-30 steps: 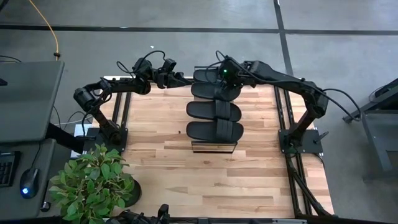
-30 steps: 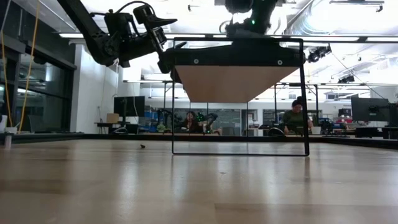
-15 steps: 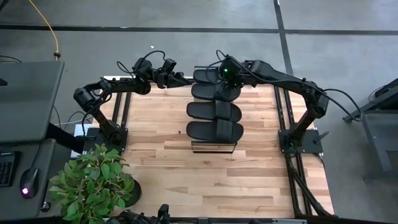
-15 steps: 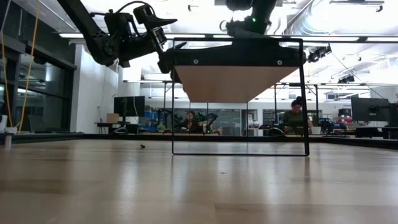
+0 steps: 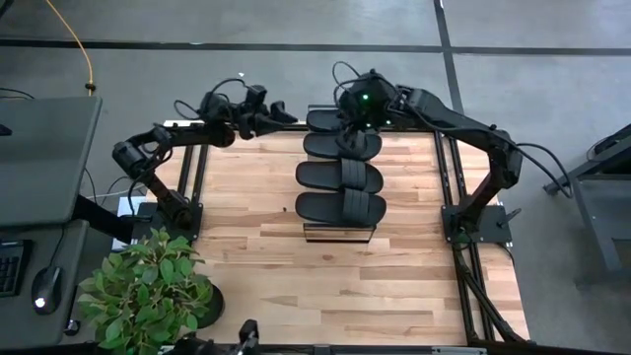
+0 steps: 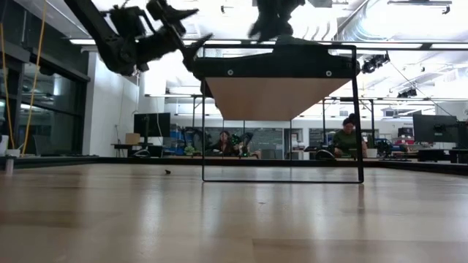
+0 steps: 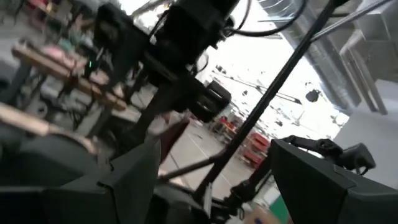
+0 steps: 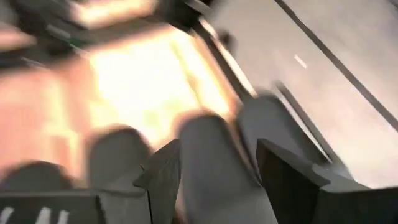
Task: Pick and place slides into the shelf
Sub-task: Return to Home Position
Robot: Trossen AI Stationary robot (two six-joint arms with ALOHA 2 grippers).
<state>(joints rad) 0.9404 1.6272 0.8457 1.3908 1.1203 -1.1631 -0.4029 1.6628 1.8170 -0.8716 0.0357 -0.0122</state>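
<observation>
All four black slides (image 5: 340,176) lie in a row on the wood-topped shelf (image 5: 338,235), each with its long axis crosswise to the shelf, which runs from the far edge of the desk (image 5: 256,256) toward its middle. The right hand (image 8: 217,163) is the nearer one. It hangs above the two far slides, fingers spread and holding nothing, so the slides lie directly below it and toward the near side. The left hand (image 7: 214,152), also spread and empty, is off the shelf's far left corner, apart from the slides. No slide lies off the shelf, so the placing looks done. The right hand likely needs to rise before swinging toward its own side, so its fingers clear the straps beneath.
</observation>
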